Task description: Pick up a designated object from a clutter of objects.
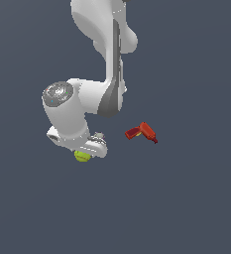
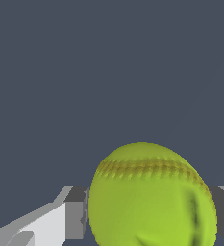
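The yellow-green tennis ball (image 2: pixel 152 202) with its curved seam fills the gap between my two grey fingers (image 2: pixel 75 218). My gripper (image 2: pixel 151 218) is shut on it, with a pad against each side. In the exterior view the ball (image 1: pixel 82 156) peeks out under the white hand, and my gripper (image 1: pixel 85 152) sits right over it. Whether the ball rests on the floor or hangs just above it cannot be told. The red drill-shaped tool (image 1: pixel 142 132) lies apart, toward the exterior view's right. The dark can is out of view, but the small white round thing peeks out beside the hand in the exterior view.
The white arm (image 1: pixel 104 59) comes down from the top of the exterior view and hides the ground behind the ball. The dark grey floor (image 1: pixel 186 208) spreads flat all around.
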{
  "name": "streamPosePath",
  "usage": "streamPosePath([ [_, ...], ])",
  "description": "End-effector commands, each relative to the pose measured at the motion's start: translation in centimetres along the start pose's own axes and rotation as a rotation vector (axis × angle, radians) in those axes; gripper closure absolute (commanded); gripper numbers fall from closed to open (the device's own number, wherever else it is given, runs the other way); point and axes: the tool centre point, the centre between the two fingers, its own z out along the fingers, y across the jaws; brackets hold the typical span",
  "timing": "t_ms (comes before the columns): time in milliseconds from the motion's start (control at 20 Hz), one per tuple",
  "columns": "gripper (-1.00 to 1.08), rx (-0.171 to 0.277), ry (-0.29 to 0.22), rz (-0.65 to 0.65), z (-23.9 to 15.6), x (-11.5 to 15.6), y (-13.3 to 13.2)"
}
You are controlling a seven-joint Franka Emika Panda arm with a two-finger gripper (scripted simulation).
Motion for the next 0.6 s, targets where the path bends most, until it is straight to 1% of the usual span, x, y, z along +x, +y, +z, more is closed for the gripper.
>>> streamPosePath([
  [0,1.08,0.000,0.002,0.000,-2.0,-1.3,-0.3],
  [550,1.08,0.000,0.003,0.000,-10.7,-7.0,-1.6],
])
